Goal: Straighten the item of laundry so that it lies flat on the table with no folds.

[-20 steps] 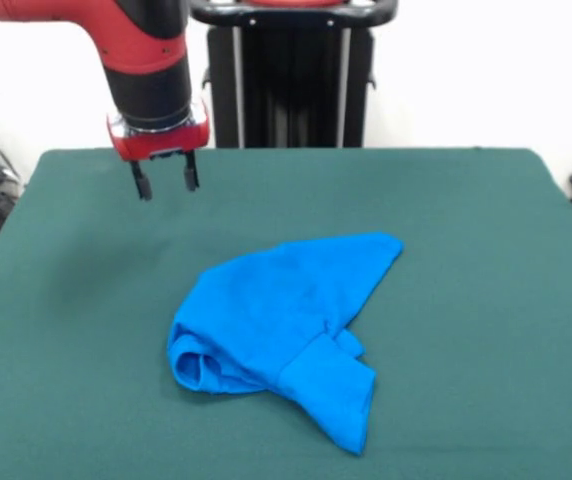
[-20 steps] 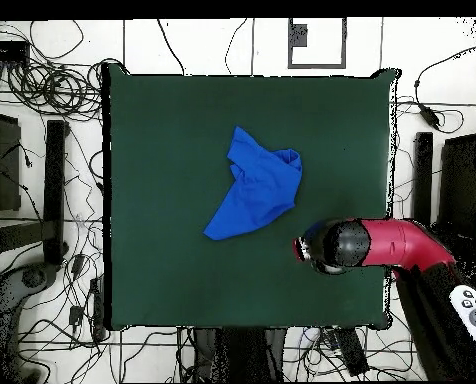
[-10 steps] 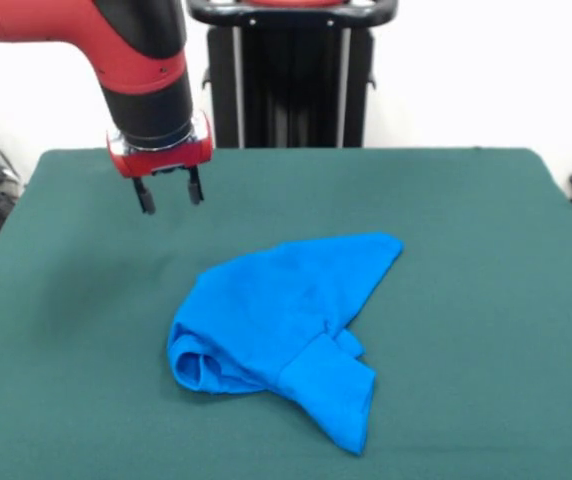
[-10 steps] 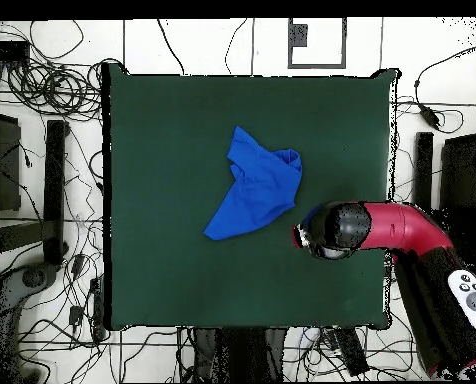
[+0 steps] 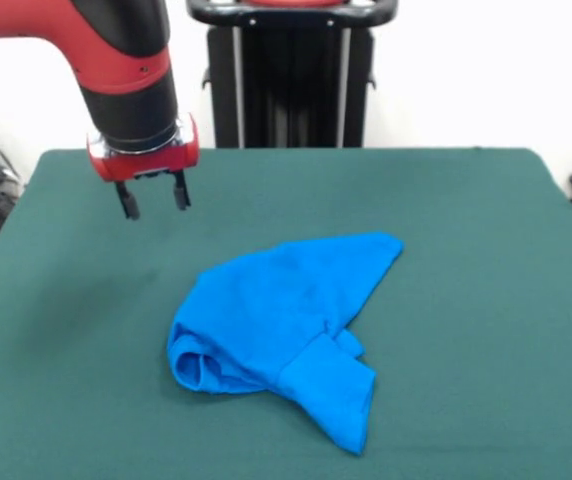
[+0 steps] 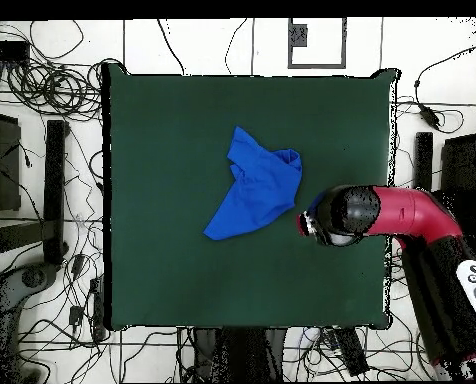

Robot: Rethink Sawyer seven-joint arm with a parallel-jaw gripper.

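Observation:
The item of laundry (image 5: 286,315), a bright blue T-shirt, lies crumpled and folded over on the green table (image 5: 466,260), with a rolled fold at its near left and a flap hanging toward the front. From above the item of laundry (image 6: 257,192) sits near the middle of the table (image 6: 162,130). My gripper (image 5: 152,199) hangs open and empty above the cloth, up and left of the shirt, clear of it. In the overhead view the gripper (image 6: 309,222) is mostly hidden under the arm's wrist, just beside the shirt's edge.
The red and black arm (image 6: 402,215) reaches in over the table's edge. A black pedestal (image 5: 286,80) stands behind the table. Cables (image 6: 42,80) and black stands lie on the floor around the table.
The gripper has come a little nearer the camera and shifted left in the front view; from above it moved slightly away from the robot's base. The shirt has not moved.

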